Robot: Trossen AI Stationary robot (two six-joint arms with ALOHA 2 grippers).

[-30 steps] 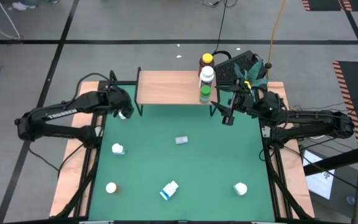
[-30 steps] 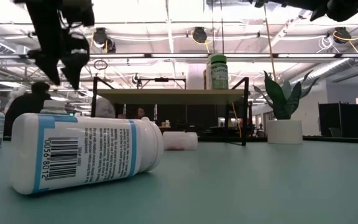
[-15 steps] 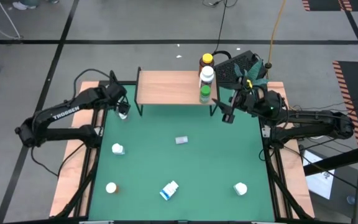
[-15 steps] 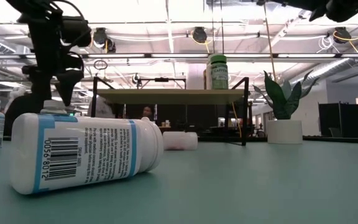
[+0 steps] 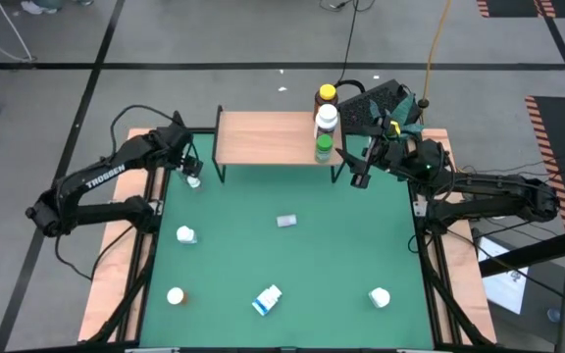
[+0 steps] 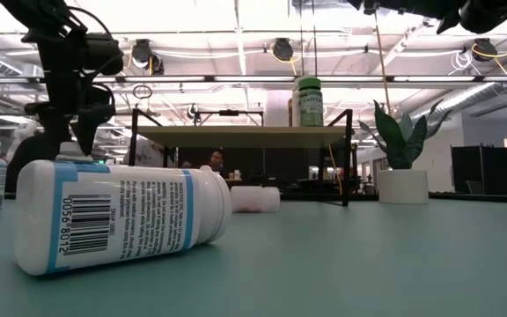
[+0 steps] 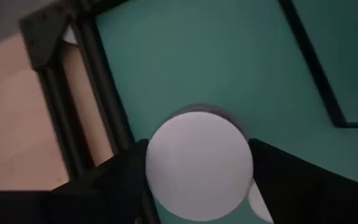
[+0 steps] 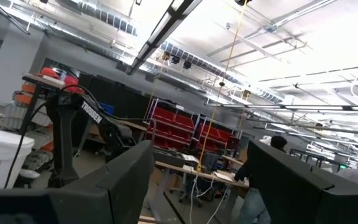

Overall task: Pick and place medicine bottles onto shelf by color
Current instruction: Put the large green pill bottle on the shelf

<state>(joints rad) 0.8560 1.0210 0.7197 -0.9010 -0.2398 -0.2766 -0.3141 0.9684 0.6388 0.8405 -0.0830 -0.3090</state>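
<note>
At the far left corner of the green tabletop (image 5: 292, 255), a white-capped bottle (image 5: 193, 181) stands beside the shelf's left legs, the left claw (image 5: 188, 173) directly over it with its fingers on either side of the cap (whether they press it, I cannot tell). The shelf (image 5: 263, 137) carries three bottles (image 5: 326, 120) at its right end. The right claw (image 5: 360, 177) hangs open near that end.

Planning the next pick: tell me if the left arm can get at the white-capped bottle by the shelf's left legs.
Probably yes. The left claw hangs right over that bottle, its white cap showing between the open fingers. Nothing stands between them; the shelf leg is close beside.
</note>
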